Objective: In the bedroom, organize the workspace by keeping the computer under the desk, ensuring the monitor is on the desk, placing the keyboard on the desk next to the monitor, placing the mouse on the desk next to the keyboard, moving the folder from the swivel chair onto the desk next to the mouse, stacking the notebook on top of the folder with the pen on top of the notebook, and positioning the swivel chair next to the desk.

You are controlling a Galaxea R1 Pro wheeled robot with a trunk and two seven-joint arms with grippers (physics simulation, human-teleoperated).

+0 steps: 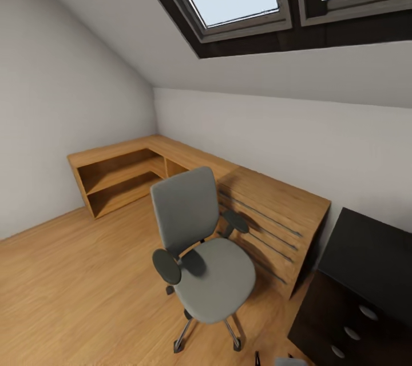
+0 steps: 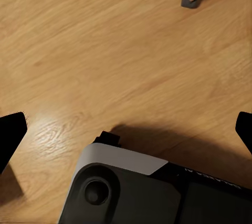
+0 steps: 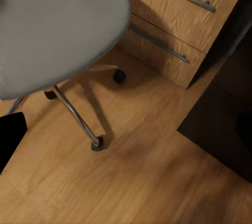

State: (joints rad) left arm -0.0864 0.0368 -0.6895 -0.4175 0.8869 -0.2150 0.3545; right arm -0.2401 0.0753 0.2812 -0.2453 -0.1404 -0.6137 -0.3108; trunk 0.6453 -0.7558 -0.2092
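We observe the swivel chair (image 1: 201, 251) standing on the light wood floor (image 1: 74, 286) of the bedroom, its grey seat bare and its back turned toward a light wooden dresser (image 1: 274, 223) with long metal drawer handles. A low wooden shelf unit (image 1: 117, 174) runs along the wall into the corner, under the sloped ceiling and its dark-framed skylight (image 1: 252, 0). At the right edge we note the desk (image 1: 366, 251), its glossy black top and dark drawer unit with round knobs partly in view. In the right wrist view the chair seat (image 3: 52, 24), a chrome leg with castor (image 3: 97, 142) and the dresser drawers (image 3: 178, 19) appear. The left gripper (image 2: 126, 129) shows dark fingertips (image 2: 10, 132) at both picture edges, spread wide with nothing between, above floor and the robot's own base (image 2: 131, 187). For the right gripper we see both fingertips at the picture edges, spread wide.
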